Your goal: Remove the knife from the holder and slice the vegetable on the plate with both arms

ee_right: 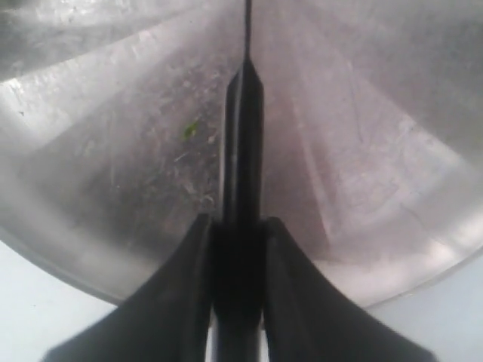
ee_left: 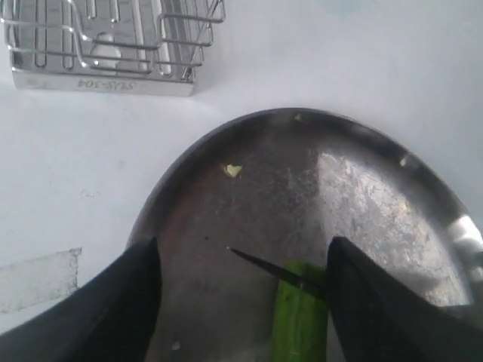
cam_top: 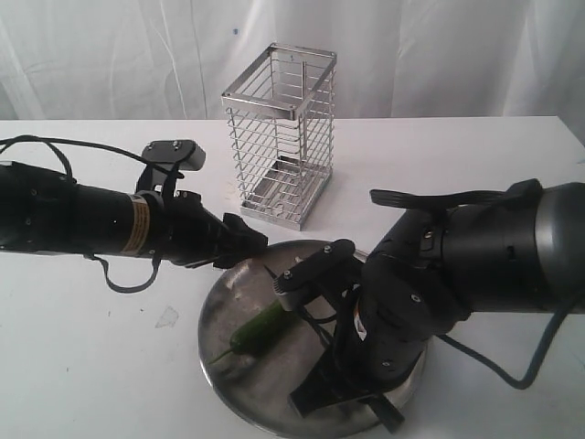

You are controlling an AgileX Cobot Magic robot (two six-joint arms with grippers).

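Observation:
The round steel plate lies at the table's front, with the green vegetable on its left half. My left gripper hovers open over the plate's far-left rim. In the left wrist view the vegetable lies between the open fingers, close to one finger. The knife blade rests across the vegetable's end, its tip pointing past it. My right gripper is shut on the knife's black handle, over the plate. The wire holder stands empty behind the plate.
A small pale vegetable scrap lies on the plate. A strip of clear tape is stuck to the white table left of the plate. The holder's base is near the plate's far side. A white curtain hangs behind.

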